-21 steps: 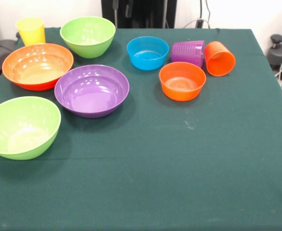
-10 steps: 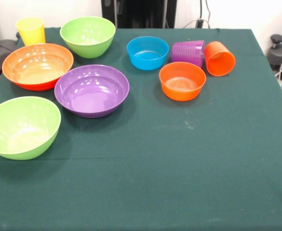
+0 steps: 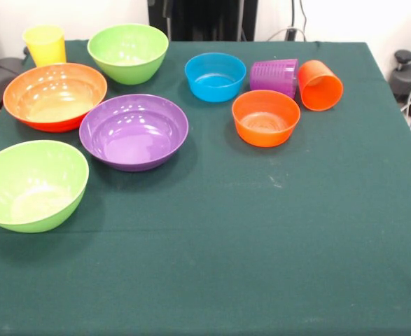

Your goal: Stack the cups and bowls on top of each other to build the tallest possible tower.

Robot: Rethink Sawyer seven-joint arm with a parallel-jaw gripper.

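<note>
1. My hand is nowhere in this front view, so I cannot tell whether it stands apart or together; nothing on the dark green cloth-covered desk [image 3: 275, 252] is held, and no stacking shows.
2. Everything I must reach sits in the far half or at the left edge of the desk: a large glossy orange plastic bowl [image 3: 54, 96], a large purple plastic bowl [image 3: 134, 131] just beside it, and two lime green plastic bowls, one at the back [image 3: 128, 52], one at the near left edge [image 3: 33, 184].
3. To the right stand a small blue plastic bowl [image 3: 215, 76] and a small orange plastic bowl [image 3: 265, 117], both upright with mouths open to a descent from above.
4. The tapered yellow plastic cup [image 3: 45, 45] stands upright in the far left corner.
5. The ribbed purple plastic cup [image 3: 274, 75] and the smooth orange plastic cup [image 3: 320, 85] lie on their sides, touching; the orange one's long axis runs toward the camera, mouth forward. I judge they need righting before capping any tower.
</note>
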